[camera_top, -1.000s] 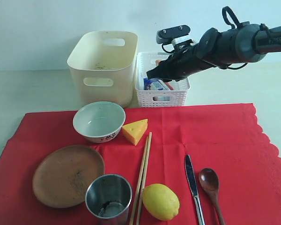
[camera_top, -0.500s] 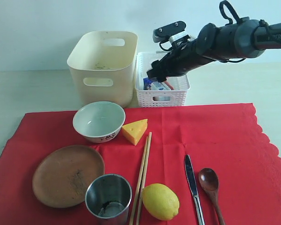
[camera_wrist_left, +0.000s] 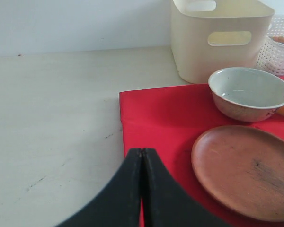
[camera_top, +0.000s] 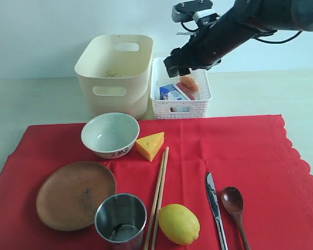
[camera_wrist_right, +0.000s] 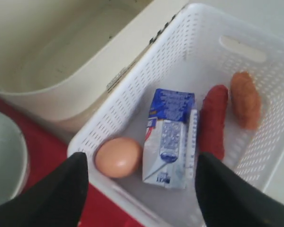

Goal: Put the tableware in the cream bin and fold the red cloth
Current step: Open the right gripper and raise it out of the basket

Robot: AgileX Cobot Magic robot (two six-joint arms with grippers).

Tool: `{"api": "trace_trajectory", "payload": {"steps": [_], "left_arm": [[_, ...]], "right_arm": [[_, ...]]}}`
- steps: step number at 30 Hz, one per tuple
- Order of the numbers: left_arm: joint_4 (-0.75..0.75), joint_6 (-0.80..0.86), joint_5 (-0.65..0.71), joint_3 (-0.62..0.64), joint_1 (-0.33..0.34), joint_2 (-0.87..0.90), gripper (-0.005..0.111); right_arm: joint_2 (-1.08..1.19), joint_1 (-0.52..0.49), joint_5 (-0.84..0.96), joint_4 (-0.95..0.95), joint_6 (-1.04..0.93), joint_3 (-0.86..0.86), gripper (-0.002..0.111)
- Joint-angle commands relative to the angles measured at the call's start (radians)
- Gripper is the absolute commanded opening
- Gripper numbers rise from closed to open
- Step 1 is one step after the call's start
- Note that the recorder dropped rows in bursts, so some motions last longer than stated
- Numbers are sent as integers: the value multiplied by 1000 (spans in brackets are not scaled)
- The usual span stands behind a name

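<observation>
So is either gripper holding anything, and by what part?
Nothing. The right gripper is open over the white basket; the left gripper is shut, empty.

A plain, pale blue-white wall (camera_top: pixel 41 31) fills the back of the scene, bare and evenly lit. It meets a cream-white tabletop (camera_top: pixel 36 99) that runs the full width. In the left wrist view, the tabletop shows faint scratches and a few small dark specks. The light is soft and diffuse, with weak shadows.
</observation>
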Motion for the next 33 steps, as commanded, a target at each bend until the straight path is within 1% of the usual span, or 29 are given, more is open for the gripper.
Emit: {"api": "trace_trajectory", "payload": {"steps": [1,5,9,12,16,20,23,27,31,33], "left_arm": [[-5,-5,-11,2,2,-6,0],[-5,-5,-11,2,2,-6,0],[-5,-5,-11,2,2,-6,0],[-5,-5,-11,2,2,-6,0],[-5,-5,-11,2,2,-6,0],[-5,-5,-11,2,2,-6,0],[-5,-5,-11,2,2,-6,0],[-5,-5,-11,2,2,-6,0],[-5,-5,-11,2,2,-6,0],[-5,-5,-11,2,2,-6,0]], "right_arm": [[-37,-2,125,-10,74,-6,55],[-64,-2,178,-10,123,22,52],[-118,-2,177,-10,139,117,52],[-174,-2,156,-7,139,205,52],[-278,-2,81,37,122,349,52],[-403,-2,-1,153,11,501,52],[-489,-2,-13,217,-35,575,52],[-582,-2,58,315,-135,645,52],[-626,-2,115,504,-310,716,52],[-626,-2,149,558,-392,742,52]]}}
